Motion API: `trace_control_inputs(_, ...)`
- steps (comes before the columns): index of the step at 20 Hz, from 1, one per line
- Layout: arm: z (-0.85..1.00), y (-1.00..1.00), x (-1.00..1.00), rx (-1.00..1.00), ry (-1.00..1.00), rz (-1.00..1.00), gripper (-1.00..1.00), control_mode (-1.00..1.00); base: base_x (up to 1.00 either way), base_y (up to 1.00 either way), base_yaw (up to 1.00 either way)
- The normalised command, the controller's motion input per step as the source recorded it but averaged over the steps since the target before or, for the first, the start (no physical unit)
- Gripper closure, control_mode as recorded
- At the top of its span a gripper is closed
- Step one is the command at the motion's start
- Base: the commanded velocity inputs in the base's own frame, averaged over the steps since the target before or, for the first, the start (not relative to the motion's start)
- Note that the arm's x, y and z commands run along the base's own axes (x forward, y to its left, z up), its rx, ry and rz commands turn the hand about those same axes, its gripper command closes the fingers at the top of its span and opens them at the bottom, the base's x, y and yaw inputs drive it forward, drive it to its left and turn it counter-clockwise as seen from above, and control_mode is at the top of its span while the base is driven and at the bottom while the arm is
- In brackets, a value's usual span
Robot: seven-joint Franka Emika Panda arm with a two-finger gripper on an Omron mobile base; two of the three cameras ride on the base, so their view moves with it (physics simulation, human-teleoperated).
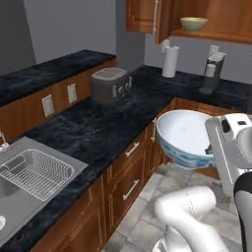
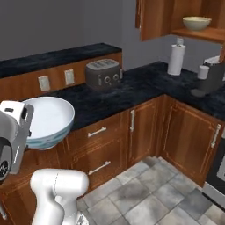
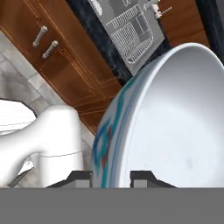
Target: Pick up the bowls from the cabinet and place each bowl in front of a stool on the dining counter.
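The pincer (image 3: 111,177) is nearly closed, its two tips clamped across the rim of the deep white bowl with blue painted pattern (image 1: 186,138), carried upright in the air over the grey tiled floor (image 2: 145,193). In the left base view, the olive-tan glazed bowl (image 1: 193,23) sits at twelve o'clock, well apart, on the reddish-brown wooden cabinet's shelf (image 1: 206,34).

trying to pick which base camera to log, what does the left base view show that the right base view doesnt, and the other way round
Left base view alone: the sink with a wire rack in it. Right base view alone: the oven's edge at the right. Both: the white bowl with its blue pattern, carried near the arm; the olive-tan bowl on the cabinet shelf; the toaster, paper towel roll and coffee machine on the black counter.
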Motion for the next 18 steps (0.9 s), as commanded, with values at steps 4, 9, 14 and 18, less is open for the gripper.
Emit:
trace_control_inputs(4,0.0,0.0,0.0,0.0,0.0,0.0,1.0,1.0,-1.0,0.37,0.62)
trace_control_inputs(9,0.0,0.0,0.0,0.0,0.0,0.0,1.0,1.0,-1.0,0.9,0.54)
trace_control_inputs(14,0.0,0.0,0.0,0.0,0.0,0.0,1.0,1.0,-1.0,1.0,0.5)
trace_control_inputs(18,0.0,0.0,0.0,0.0,0.0,0.0,1.0,1.0,-0.9,1.0,0.46)
